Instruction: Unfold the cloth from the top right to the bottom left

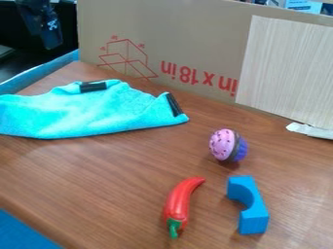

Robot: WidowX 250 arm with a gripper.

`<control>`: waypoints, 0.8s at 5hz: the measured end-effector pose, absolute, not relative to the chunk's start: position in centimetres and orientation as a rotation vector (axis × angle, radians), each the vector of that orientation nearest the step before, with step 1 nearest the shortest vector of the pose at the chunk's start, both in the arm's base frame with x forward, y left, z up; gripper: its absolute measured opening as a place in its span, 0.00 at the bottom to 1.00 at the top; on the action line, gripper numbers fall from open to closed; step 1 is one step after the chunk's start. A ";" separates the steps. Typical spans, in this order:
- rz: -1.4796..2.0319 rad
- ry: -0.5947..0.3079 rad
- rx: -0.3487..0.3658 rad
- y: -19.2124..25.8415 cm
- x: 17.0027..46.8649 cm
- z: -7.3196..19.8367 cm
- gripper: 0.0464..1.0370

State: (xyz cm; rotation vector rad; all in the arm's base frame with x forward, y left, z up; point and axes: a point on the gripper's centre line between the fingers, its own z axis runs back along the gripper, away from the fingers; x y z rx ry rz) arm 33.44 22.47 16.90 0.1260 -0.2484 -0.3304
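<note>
Up at the top left of the camera view, gripper (48, 38): dark against a dark background, beyond the far side of the bench (110, 185) and well apart from the cloth (98, 114); whether it is spread or pressed together, and what it may be pinching, I cannot tell.
Cloth: turquoise, on the left part of the bench, bunched and partly folded, running out past the left edge of the view; its long lower side slopes up gently to a corner at the right.
Black patches: one on the cloth's upper edge (92, 86), one beside its right corner (174, 104).
Toy cupcake: pink speckled top (223, 144) facing left, purple-blue base to the right, tipped on its side, right of the cloth.
Red pepper (179, 202): lying nearer the camera, green stem toward the near side.
Blue block (250, 209): just right of the pepper, its curved notch facing left.
Cardboard (195, 44): upright behind the bench, with red print.
Pale wood-grained panel (286, 73): against the cardboard's right part.
</note>
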 end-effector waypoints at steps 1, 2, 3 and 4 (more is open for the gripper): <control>-0.327 -0.223 0.102 22.6 33.5 15.5 0.96; -0.308 -0.188 0.096 22.9 34.8 13.6 0.96; -0.306 -0.186 0.113 22.9 36.6 12.6 0.96; -0.328 -0.192 0.116 23.4 37.8 11.6 0.96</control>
